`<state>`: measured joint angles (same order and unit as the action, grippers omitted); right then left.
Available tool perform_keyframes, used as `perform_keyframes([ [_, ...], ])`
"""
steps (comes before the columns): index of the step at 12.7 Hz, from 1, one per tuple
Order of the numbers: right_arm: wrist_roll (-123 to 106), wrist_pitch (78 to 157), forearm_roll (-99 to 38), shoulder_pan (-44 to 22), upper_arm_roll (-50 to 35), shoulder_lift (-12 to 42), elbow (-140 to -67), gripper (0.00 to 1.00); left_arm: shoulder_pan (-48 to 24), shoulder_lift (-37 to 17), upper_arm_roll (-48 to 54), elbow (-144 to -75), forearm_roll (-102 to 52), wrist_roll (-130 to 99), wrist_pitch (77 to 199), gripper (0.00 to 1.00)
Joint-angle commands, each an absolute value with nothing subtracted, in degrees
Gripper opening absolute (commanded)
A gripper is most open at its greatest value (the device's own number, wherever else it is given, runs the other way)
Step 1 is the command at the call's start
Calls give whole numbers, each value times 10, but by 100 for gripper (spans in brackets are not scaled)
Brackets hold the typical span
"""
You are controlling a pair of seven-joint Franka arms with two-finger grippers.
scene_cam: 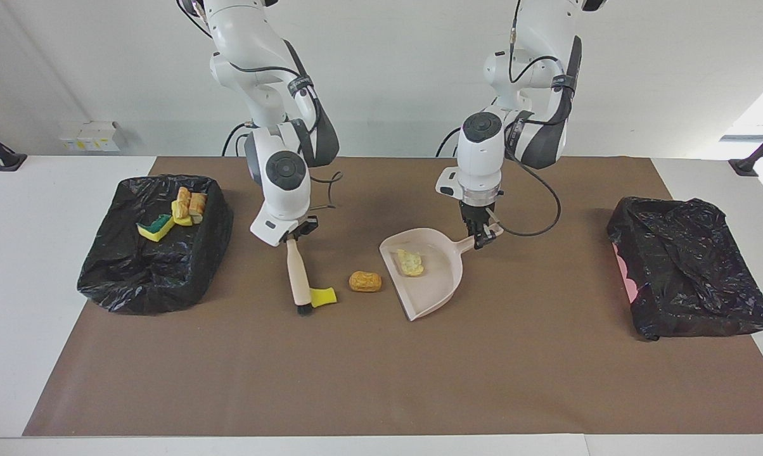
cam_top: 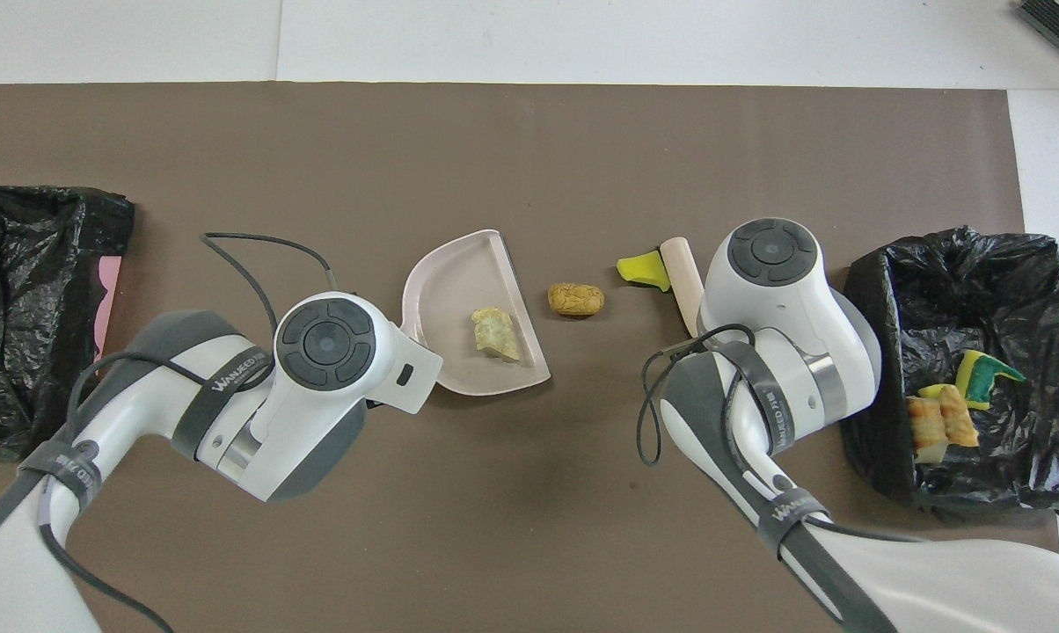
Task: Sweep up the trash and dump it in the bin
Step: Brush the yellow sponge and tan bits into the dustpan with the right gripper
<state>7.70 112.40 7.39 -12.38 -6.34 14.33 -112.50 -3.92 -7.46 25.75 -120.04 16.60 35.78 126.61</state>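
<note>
My right gripper [scene_cam: 293,235] is shut on the top of the beige brush [scene_cam: 299,273], whose black bristles rest on the brown mat. A yellow sponge piece [scene_cam: 324,296] lies against the bristles; in the overhead view it [cam_top: 639,268] sits beside the brush handle [cam_top: 683,277]. A golden-brown bread-like piece [scene_cam: 365,281] [cam_top: 575,299] lies between brush and dustpan. My left gripper [scene_cam: 483,235] is shut on the handle of the beige dustpan [scene_cam: 438,282] [cam_top: 459,281], which holds a rough beige lump [scene_cam: 410,262] [cam_top: 494,334]. Both grippers are hidden under their wrists in the overhead view.
A black-bagged bin [scene_cam: 147,285] [cam_top: 1022,264] at the right arm's end of the table holds several trash pieces [scene_cam: 182,209] [cam_top: 943,413]. A second black-bagged bin [scene_cam: 686,278] [cam_top: 28,308] with a pink wall showing stands at the left arm's end.
</note>
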Motion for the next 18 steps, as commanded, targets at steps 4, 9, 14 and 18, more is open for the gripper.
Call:
perform_keyframes([
  [4,71,1139,-27,-185,-79,176,-1078,0,-31,-54,258,-1237,167,353,1280,0],
  [9,15,1170,-104,-240,-90,176,-1091,0,-31,-47,258,-1245,168,356,1277,0],
  [14,7,1118,-158,-215,-86,142,-1078,0,-23,-47,257,-1245,167,396,1281,0],
  [18,33,1024,-144,-147,-83,67,-1078,0,-22,-47,237,-1236,142,481,1278,0],
])
